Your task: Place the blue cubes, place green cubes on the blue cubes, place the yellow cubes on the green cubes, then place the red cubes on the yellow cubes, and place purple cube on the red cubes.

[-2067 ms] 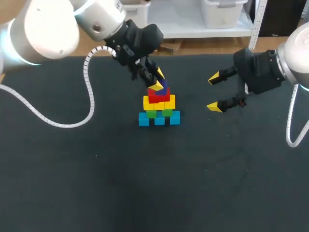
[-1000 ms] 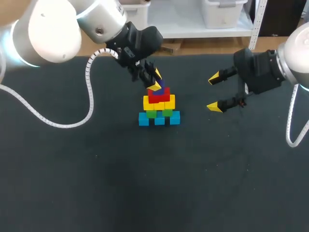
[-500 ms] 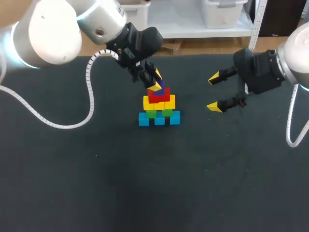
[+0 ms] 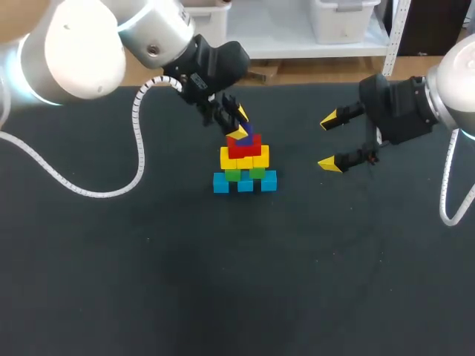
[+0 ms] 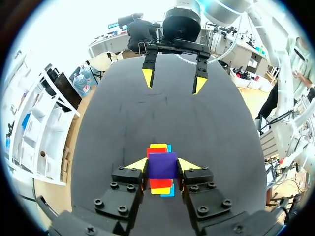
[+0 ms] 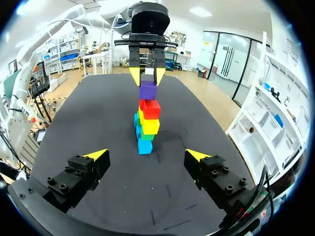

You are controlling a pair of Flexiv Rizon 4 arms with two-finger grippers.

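The dark table (image 4: 148, 282) carries one stack, far of centre, with only the left arm over it. The left arm (image 4: 82, 44) reaches in from the far left to the top of the stack. The right arm (image 4: 456, 81) hangs at the right, well apart from the stack, and has not moved across the last two seconds.

The left arm has come down slightly over that time and has been almost motionless for the last second. This has lowered the purple cube (image 4: 249, 138) onto the red cubes (image 4: 243, 148). In the right wrist view the purple cube (image 6: 147, 91) looks seated on the red layer (image 6: 150, 108), though I cannot rule out a sliver of gap.

Below the red layer come the yellow cubes (image 4: 245, 158), the green cubes (image 4: 241, 174) and the blue cubes (image 4: 245, 182) on the table. Every layer is in its place, so I judge that only the release and a clean retreat remain.

The left gripper (image 5: 163, 165) is clamped on the purple cube, one yellow tip pressed against each of two opposite faces. The right gripper (image 4: 329, 142) has its fingers spread wide, holding and touching nothing, and points toward the stack from the right.
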